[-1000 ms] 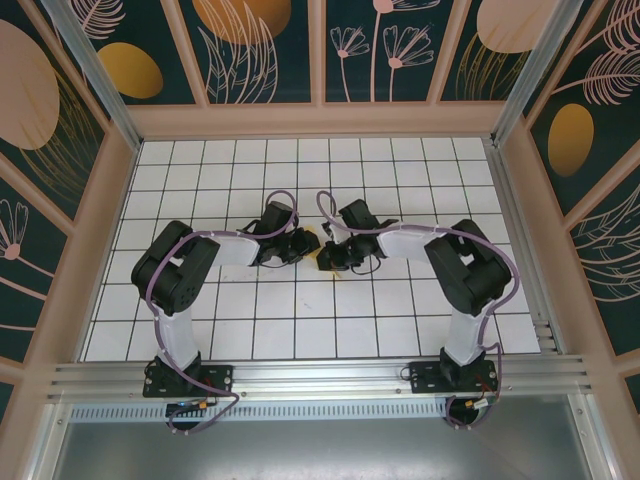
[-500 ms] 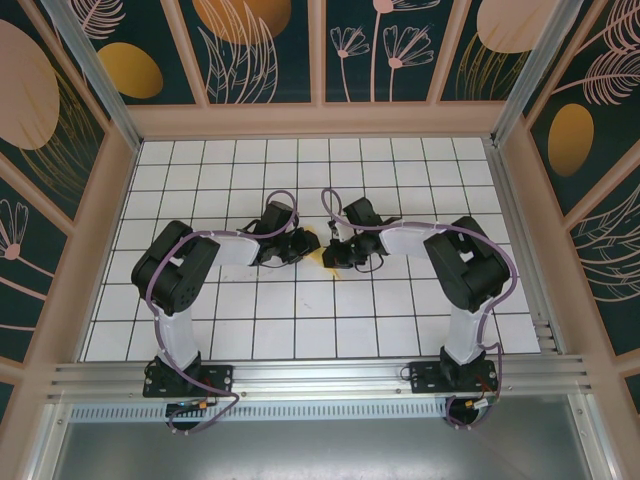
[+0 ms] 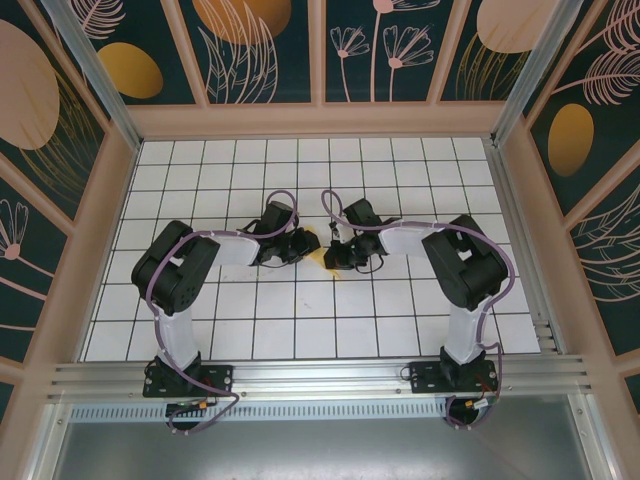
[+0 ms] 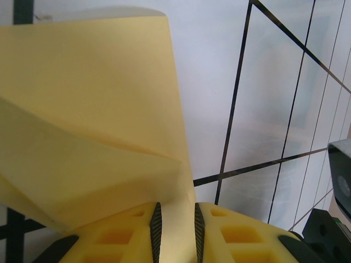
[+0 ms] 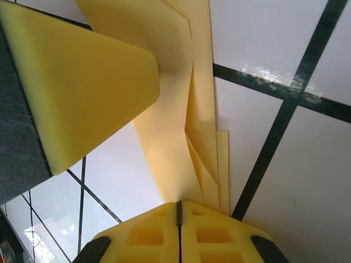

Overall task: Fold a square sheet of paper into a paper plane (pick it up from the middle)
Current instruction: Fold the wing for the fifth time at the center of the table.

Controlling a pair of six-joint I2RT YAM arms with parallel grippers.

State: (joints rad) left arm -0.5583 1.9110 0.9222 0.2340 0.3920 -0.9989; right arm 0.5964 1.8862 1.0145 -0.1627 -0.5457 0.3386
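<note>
Counter point(image 3: 300, 330): flat white surface ruled into square tiles by thin black lines, glossy enough to throw glare in the right wrist view point(image 5: 285, 181). A pale wooden border point(image 3: 100, 250) encloses it on the left, far and right sides. An aluminium rail point(image 3: 320, 378) runs along the near edge and carries the left arm base point(image 3: 187, 380) and right arm base point(image 3: 452, 377). Near the counter's centre is the square sheet of paper point(image 3: 320, 257), pale yellow and creased into layered folds point(image 4: 82, 109). It rests at least partly on the tiles.
</note>
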